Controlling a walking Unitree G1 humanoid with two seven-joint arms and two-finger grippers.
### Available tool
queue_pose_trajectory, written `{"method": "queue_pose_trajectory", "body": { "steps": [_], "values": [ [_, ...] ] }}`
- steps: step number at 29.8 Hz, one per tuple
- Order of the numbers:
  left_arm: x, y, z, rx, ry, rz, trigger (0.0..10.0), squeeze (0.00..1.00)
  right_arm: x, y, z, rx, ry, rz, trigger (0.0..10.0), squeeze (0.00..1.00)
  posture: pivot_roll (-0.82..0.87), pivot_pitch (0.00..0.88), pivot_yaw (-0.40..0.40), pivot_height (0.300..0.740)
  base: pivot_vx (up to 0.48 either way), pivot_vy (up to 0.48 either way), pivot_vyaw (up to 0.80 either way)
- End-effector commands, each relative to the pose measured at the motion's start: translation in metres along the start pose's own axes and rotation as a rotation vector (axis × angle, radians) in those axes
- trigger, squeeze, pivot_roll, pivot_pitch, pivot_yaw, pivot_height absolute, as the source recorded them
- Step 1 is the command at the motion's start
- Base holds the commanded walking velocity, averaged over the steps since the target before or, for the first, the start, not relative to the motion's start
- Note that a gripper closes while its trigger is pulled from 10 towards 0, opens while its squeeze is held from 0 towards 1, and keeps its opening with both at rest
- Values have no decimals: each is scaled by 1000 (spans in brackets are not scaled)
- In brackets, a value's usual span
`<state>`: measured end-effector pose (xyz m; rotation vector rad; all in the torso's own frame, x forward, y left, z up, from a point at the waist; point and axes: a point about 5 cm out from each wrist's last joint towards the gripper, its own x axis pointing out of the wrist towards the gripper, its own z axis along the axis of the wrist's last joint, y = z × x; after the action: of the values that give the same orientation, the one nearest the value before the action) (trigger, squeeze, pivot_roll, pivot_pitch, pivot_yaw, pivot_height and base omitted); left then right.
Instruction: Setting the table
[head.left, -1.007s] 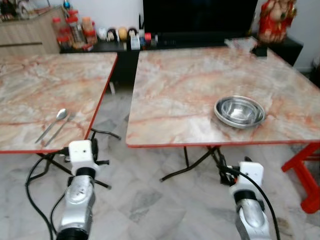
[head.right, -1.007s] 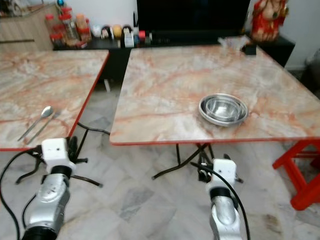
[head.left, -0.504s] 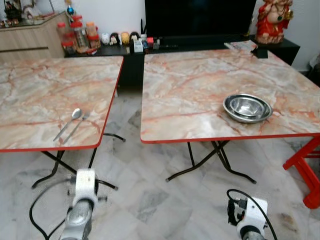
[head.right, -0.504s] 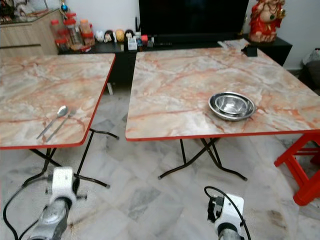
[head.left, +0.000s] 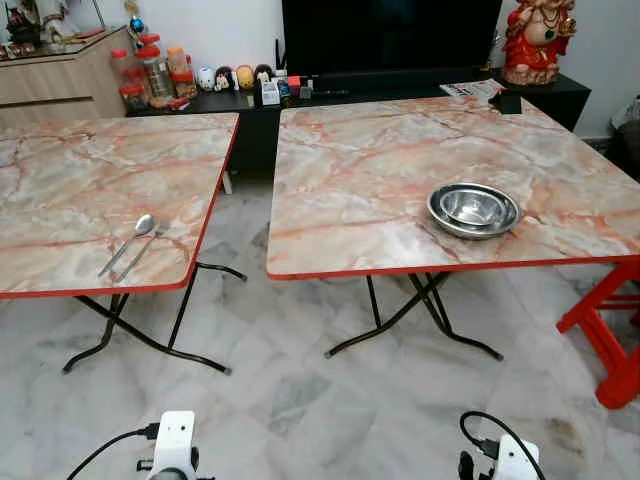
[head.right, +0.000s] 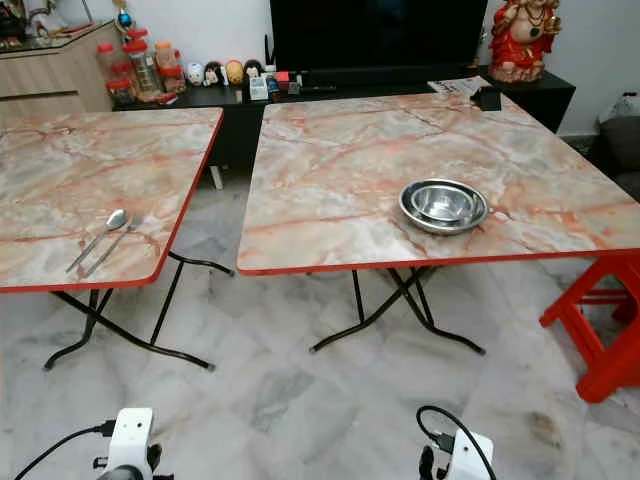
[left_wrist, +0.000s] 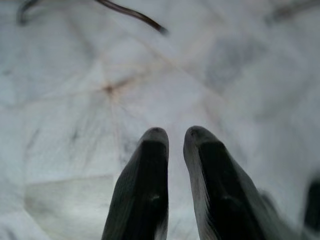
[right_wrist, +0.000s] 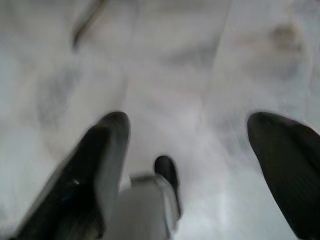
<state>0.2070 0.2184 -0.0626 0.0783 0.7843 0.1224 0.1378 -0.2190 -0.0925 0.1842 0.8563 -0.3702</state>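
Both arms dropped low; our left claw was nearly closed, right claw spread wide, over marble floor.

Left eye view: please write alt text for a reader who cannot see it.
Two marble-patterned folding tables stand side by side on a pale tiled floor: the left table holds a spoon and fork near its front edge, the right table holds stacked metal bowls. A TV cabinet with small items stands behind.

Two marble tables side by side over pale floor. Steel bowls nested on right one; spoon and fork near left table's front edge.
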Motion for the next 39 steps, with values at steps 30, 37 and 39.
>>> {"method": "queue_pose_trajectory", "body": {
  "steps": [30, 37, 39],
  "values": [
    [-5, 2, -21, -16, 91, 17, 10000, 0, 1, 5, -2, 41, 21, 18, 10000, 0, -32, 0, 58, 740, 0, 376, 0],
    [-4, 2, -20, -15, 86, 16, 10000, 0, 1, 6, 0, 33, 11, 20, 10000, 0, -32, 0, 60, 740, 0, 378, -352],
    [-4, 2, -20, -14, 87, 16, 10000, 0, 1, 6, -1, 36, 14, 20, 10000, 0, -32, 0, 60, 740, 0, 379, 0]
  ]
}}
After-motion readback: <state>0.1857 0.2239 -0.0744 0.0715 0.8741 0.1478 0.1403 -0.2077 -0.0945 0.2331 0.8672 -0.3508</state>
